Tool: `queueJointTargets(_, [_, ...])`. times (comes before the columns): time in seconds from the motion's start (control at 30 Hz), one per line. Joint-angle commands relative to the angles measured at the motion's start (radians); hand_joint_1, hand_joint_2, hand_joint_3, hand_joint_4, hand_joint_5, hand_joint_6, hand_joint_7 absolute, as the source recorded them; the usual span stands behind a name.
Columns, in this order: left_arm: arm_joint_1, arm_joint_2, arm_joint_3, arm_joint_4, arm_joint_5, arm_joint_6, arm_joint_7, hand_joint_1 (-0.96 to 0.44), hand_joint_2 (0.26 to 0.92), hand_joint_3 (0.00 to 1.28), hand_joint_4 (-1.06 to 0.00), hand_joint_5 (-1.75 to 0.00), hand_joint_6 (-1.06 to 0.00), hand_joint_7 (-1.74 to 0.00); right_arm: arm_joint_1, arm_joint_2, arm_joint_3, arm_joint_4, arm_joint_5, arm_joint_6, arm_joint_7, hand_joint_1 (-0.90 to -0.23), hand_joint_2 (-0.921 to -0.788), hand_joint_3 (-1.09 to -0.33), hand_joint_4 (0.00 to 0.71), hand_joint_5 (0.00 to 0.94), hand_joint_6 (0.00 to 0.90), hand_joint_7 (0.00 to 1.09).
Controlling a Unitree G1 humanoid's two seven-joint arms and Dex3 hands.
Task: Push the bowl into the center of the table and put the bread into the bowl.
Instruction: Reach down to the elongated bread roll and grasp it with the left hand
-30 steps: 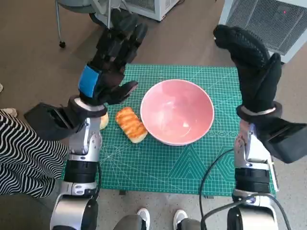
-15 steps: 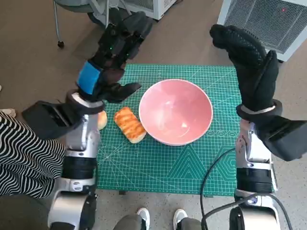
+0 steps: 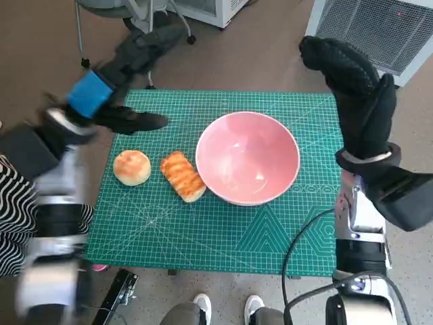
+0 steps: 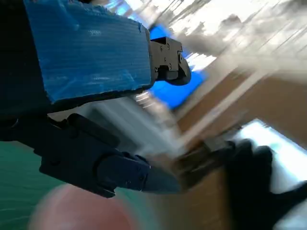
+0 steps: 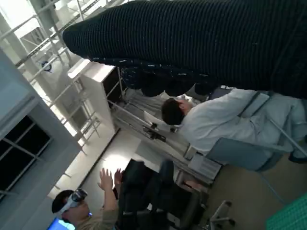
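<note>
Pink bowl (image 3: 247, 158) mid-mat, loaf (image 3: 183, 176) touching its left side, bun (image 3: 132, 167) further left; left hand (image 3: 128, 61) and right hand (image 3: 355, 88) raised, both released, fingers apart.

Head view bright, even, soft shadows; left hand (image 3: 111, 81) motion-smeared. Left wrist view heavily blurred, streaked. Right wrist view sharp, window (image 5: 29, 28) glare blown out.

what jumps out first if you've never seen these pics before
The big pink bowl catches the eye first, empty on the green cutting mat near its middle. Beside it lie a striped oblong bread, close to its rim, and a round bun further out. Both hands are raised and hold nothing: the blue-taped left hand over the mat's far corner, the gloved right hand beyond the bowl's other side.
</note>
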Motion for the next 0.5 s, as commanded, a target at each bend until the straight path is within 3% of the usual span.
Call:
queueJointTargets(0.03, [-0.012,0.071,-0.05,-0.049,0.072,0.059,-0.036,-0.46,0.767,0.0,-0.17,0.0,-0.13,-0.31,0.024,-0.005,-0.004,0.004,0.004,0.011,-0.007,-0.784,-0.921,-0.631,0.183,0.012,0.097,0.41])
queueJointTargets(0.23, [0.025,0.091,-0.085,-0.097,0.121,0.121,-0.033,-0.28,0.725,0.0,-0.16,0.0,-0.27,-0.15,0.028,-0.001,-0.005,0.005,0.003,0.009,-0.014,-0.781,-0.921,-0.629,0.191,0.014,0.094,0.41])
queueJointTargets(0.5, [0.027,0.079,-0.146,-0.018,0.157,0.031,-0.05,-0.24,0.719,0.0,-0.16,0.0,-0.34,-0.1,0.028,0.0,-0.004,0.008,0.002,0.008,-0.018,-0.78,-0.921,-0.628,0.19,0.011,0.088,0.42])
